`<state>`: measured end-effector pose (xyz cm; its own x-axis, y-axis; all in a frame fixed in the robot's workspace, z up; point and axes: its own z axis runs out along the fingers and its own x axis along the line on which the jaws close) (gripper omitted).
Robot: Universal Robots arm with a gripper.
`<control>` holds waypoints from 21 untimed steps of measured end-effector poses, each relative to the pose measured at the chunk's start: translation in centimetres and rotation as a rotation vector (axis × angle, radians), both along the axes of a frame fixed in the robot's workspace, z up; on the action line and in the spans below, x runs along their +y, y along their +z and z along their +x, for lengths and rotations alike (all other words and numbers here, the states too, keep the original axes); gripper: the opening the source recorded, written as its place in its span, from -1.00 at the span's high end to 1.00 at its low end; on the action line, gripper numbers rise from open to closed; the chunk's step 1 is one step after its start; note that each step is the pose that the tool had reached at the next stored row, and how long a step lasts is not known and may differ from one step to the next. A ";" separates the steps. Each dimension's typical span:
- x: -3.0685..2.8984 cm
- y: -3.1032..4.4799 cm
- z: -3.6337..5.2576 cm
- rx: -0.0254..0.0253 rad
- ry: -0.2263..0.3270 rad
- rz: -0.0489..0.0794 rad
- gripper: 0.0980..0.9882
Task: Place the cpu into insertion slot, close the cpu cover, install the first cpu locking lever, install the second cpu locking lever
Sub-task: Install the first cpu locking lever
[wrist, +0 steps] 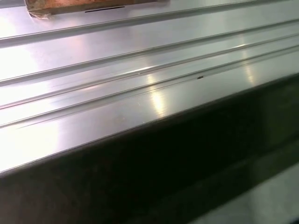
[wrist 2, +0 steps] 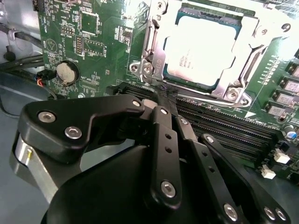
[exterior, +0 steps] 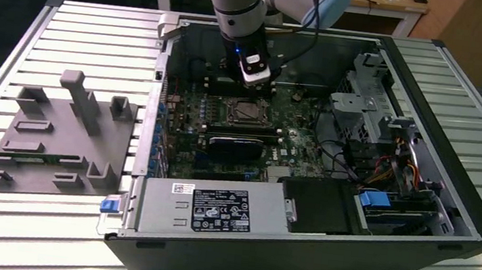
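The cpu (wrist 2: 201,53), with its silver top, lies in the insertion slot (exterior: 243,111) on the green motherboard (wrist 2: 98,32). The cpu cover (wrist 2: 156,56), a metal frame, lies flat over the chip's edges. A thin metal lever (wrist 2: 148,28) runs along one side of the frame. My gripper (wrist 2: 166,91) is shut with nothing between its black fingers (wrist 2: 163,140). Its tip hovers at the socket's edge, beside the frame's corner and over the memory slots. In the exterior view my gripper (exterior: 259,93) hangs inside the open computer case, just behind the socket.
Long black memory slots (wrist 2: 224,126) run beside the socket, and a coin battery (wrist 2: 67,72) sits on the board. The case holds a power supply (exterior: 214,207), a drive cage (exterior: 372,102) and cables. A grey fixture (exterior: 59,135) lies on the slatted table (wrist: 140,70).
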<state>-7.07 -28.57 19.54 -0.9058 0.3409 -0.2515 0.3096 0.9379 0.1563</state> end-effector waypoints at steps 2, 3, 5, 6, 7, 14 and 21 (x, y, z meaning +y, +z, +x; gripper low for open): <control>0.00 -0.01 -0.02 -0.0063 0.000 0.000 0.99; 0.00 -0.03 -0.01 -0.0093 0.000 0.001 0.99; 0.00 -0.06 -0.01 -0.0142 0.000 0.001 0.99; 0.00 -0.08 -0.02 -0.0164 0.000 0.000 0.99; -0.01 -0.11 -0.02 -0.0186 0.000 0.000 0.99; -0.01 -0.27 -0.12 -0.0268 0.000 0.000 0.99; -0.03 -0.44 -0.30 -0.0303 0.000 0.000 0.99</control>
<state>-7.37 -28.60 19.10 -0.8978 0.3409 -0.2787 0.3046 0.9379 0.1660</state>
